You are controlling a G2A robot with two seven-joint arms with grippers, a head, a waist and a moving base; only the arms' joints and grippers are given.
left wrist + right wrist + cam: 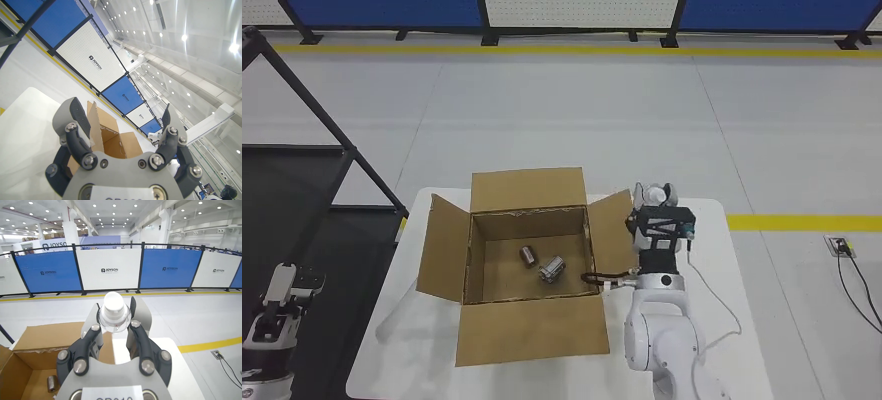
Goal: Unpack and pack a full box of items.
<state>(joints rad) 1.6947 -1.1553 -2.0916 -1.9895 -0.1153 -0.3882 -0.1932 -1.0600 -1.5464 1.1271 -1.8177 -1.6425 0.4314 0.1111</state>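
Looking down, right hand: the right hand (656, 193) was pinching a clear bottle (656, 188), held over the white surface (712, 300).
Top view, box: the open cardboard box (527, 300) sat on the surface just to the left of the right hand, its flaps spread and its right flap nearest the fingers.
Top view, contents: a metal cylinder (530, 255) and a second small metal piece (552, 268) lay close together on the box floor, left of the right hand.
Top view, left hand: the left hand (292, 275) hung out past the surface's left edge, well apart from the box.
Left wrist view, hand: the left hand (121, 106) had its fingers (79, 115) spread wide with nothing between them.
Left wrist view, box: the box (113, 140) stood beyond the fingertips, with the surface (28, 123) beside it.
Right wrist view, hand: the right hand (115, 306) was pressed against the sides of the bottle (115, 321), whose white cap (113, 302) stood clear of the fingertips.
Right wrist view, box: the box (37, 336) lay open beside the hand, with the metal cylinder (51, 383) on its floor; the surface (155, 347) ran under the fingers.
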